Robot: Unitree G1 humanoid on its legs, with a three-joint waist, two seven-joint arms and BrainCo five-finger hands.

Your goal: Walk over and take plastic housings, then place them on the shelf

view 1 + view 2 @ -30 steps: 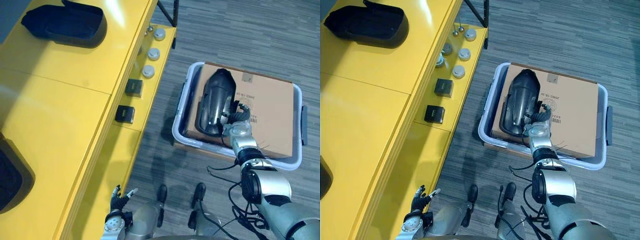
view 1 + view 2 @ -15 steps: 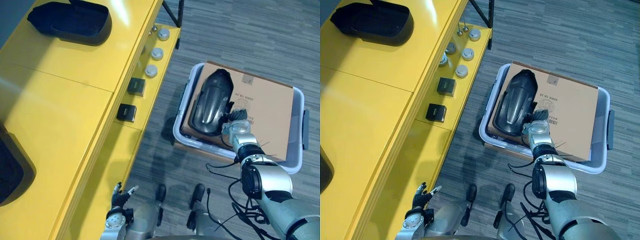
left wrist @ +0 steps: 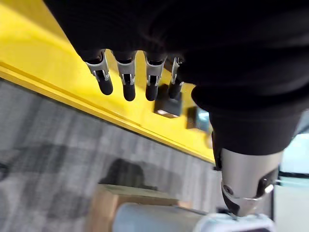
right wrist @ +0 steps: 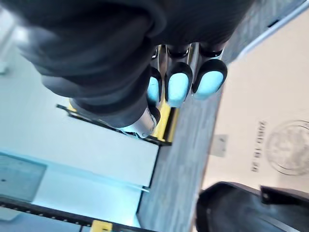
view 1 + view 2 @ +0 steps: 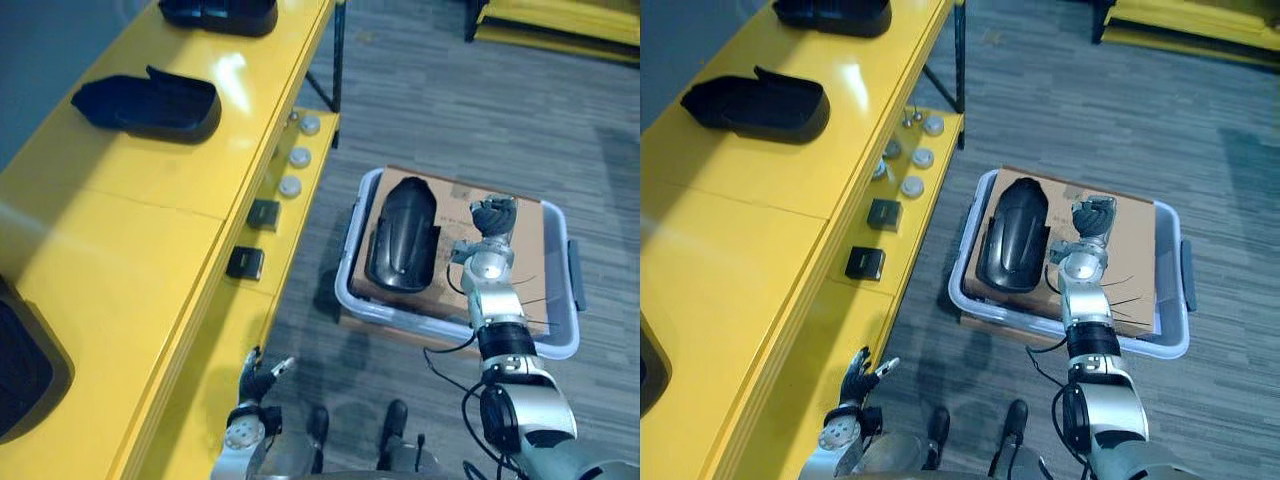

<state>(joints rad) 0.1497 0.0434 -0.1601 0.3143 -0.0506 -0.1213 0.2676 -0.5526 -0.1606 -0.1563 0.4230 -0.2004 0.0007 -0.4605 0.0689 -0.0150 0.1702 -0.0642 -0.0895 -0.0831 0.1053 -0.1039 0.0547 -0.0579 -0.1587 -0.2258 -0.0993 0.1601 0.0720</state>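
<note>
Clenched, empty, over cardboard (image 5: 540,262) beside plastic housing (image 5: 400,247): right robot hand (image 5: 493,216). Released by shelf (image 5: 150,250): left robot hand (image 5: 258,375). Print (image 4: 258,150) unreadable; nearest shelf housing (image 5: 20,365) cut off.

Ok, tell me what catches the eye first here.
A long yellow shelf runs down the left side, with black housings on top. On the floor to its right, a pale bin holds cardboard with another black housing on it; the right hand hangs curled and empty beside that.
</note>
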